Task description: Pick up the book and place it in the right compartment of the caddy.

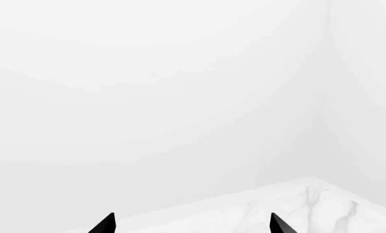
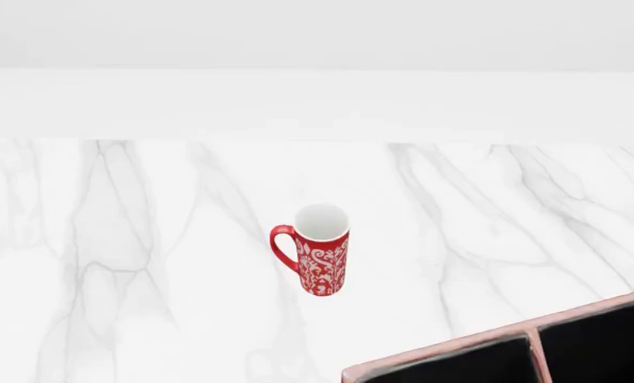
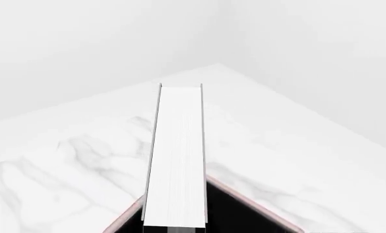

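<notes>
The left end effector (image 1: pixel 191 224) shows only in the left wrist view, as two black fingertips spread wide apart at the bottom edge with nothing between them. The right end effector shows at the bottom of the right wrist view, its black fingertips closed on the book.

The book (image 3: pixel 175 160) appears only in the right wrist view: its white page edges face the camera, with thin dark covers on either side. Its long axis runs from the bottom centre of the frame up toward the middle, pointing at the far corner of the desk (image 3: pixel 63 160). Its near end lies over a corner of the caddy (image 3: pixel 235 211), pink-rimmed and black inside.

The head view alone shows a red-and-white patterned mug (image 2: pixel 320 251) standing upright at centre, and the caddy's rim at lower right.

No writing is readable anywhere.
</notes>
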Motion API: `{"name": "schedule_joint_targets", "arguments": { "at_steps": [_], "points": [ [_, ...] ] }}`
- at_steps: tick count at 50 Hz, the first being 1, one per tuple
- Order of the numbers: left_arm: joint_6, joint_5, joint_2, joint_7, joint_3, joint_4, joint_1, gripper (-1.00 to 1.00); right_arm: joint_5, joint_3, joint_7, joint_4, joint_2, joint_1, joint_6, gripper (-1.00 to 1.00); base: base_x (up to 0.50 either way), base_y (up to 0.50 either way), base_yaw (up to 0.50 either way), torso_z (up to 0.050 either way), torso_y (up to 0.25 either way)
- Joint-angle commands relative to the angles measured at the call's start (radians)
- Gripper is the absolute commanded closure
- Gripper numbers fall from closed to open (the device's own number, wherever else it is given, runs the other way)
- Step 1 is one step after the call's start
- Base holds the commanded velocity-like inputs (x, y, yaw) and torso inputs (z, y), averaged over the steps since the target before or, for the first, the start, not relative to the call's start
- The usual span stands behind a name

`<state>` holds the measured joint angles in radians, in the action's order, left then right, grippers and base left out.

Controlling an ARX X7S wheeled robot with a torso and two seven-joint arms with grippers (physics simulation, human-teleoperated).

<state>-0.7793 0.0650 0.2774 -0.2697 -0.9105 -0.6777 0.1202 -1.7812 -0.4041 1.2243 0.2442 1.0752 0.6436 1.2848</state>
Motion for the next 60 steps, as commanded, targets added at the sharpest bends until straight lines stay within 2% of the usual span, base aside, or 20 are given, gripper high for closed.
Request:
{"name": "schedule_joint_targets", "arguments": {
  "at_steps": [1, 11, 43, 56, 57, 60],
  "points": [
    [0.002, -0.021, -0.022, 0.019, -0.014, 0.002, -0.002, -1.00, 0.068, -0.059, -0.078, -0.001, -0.022, -0.038, 0.005, 1.00, 0.00, 0.00, 0.00, 0.000, 0.000],
    [0.003, -0.020, -0.022, 0.018, -0.015, -0.001, -0.008, -1.00, 0.168, -0.066, -0.130, 0.013, -0.022, -0.081, -0.003, 1.00, 0.00, 0.00, 0.00, 0.000, 0.001],
    [0.013, -0.018, -0.025, 0.015, -0.007, 0.001, -0.019, -1.00, 0.311, 0.008, -0.250, -0.014, -0.076, -0.159, -0.052, 1.00, 0.00, 0.00, 0.00, 0.000, 0.001],
    [0.018, -0.017, -0.026, 0.013, -0.007, 0.005, -0.022, -1.00, 0.292, -0.003, -0.246, -0.032, -0.096, -0.165, -0.066, 1.00, 0.00, 0.00, 0.00, 0.001, 0.002],
    [0.018, -0.016, -0.026, 0.013, -0.007, 0.004, -0.023, -1.00, 0.286, -0.002, -0.242, -0.035, -0.096, -0.160, -0.065, -1.00, 0.00, 0.00, 0.00, 0.000, 0.000],
    [0.018, -0.015, -0.025, 0.014, -0.009, 0.006, -0.023, -1.00, 0.286, -0.002, -0.235, -0.036, -0.097, -0.158, -0.068, -1.00, 0.00, 0.00, 0.00, 0.000, 0.000]
  ]
}}
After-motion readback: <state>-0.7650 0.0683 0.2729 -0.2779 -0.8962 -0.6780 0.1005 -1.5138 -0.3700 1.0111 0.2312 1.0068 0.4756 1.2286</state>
